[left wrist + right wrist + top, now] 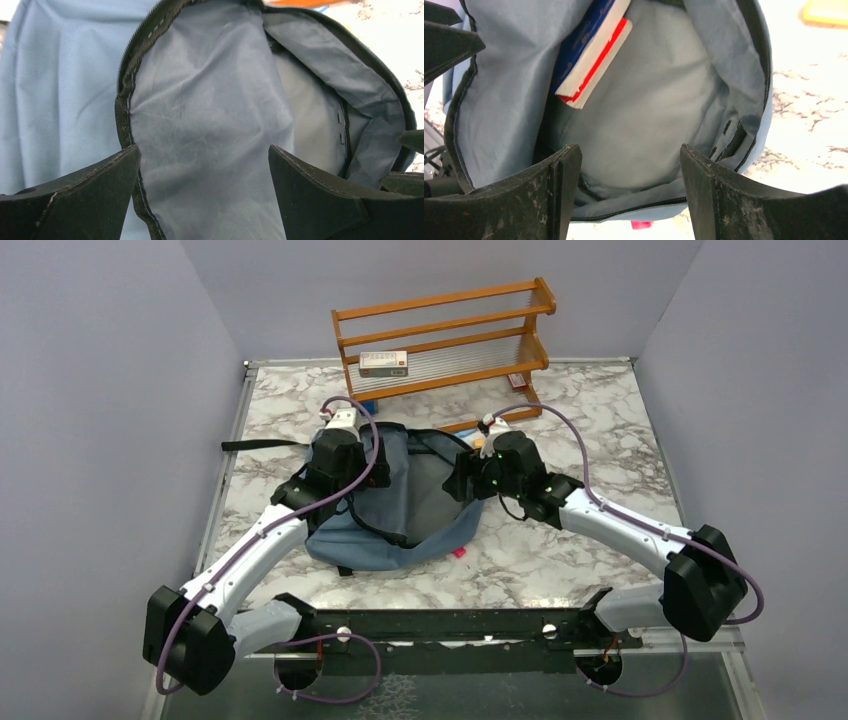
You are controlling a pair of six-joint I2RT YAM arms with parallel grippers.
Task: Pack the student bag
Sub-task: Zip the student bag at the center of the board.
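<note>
Plainly the packing is under way but not finished. The student bag lies flat on the marble table, directly under and between both claws, its zipped mouth pulled wide. One book, blue-covered with a red edge, is already inside; it shows up and to the left of the right claw, slid deep against the lining. No other contents are visible in either wrist view.

The left claw is spread wide above the bag's pale lining with nothing between its fingers. The right claw is spread too, holding nothing and poised over the open mouth.

Beyond both claws, a small box sits on the wooden rack, so it probably has to go in next. A small pink thing lies on the table just nearer the arm bases than the right claw, touching or almost touching the bag's rim; I cannot tell what it is. Closing the zipper also looks undone.

The bag's long axis seems to run from the rack toward the arm bases, the rounded, open end apparently nearest the bases and the opening facing up.
</note>
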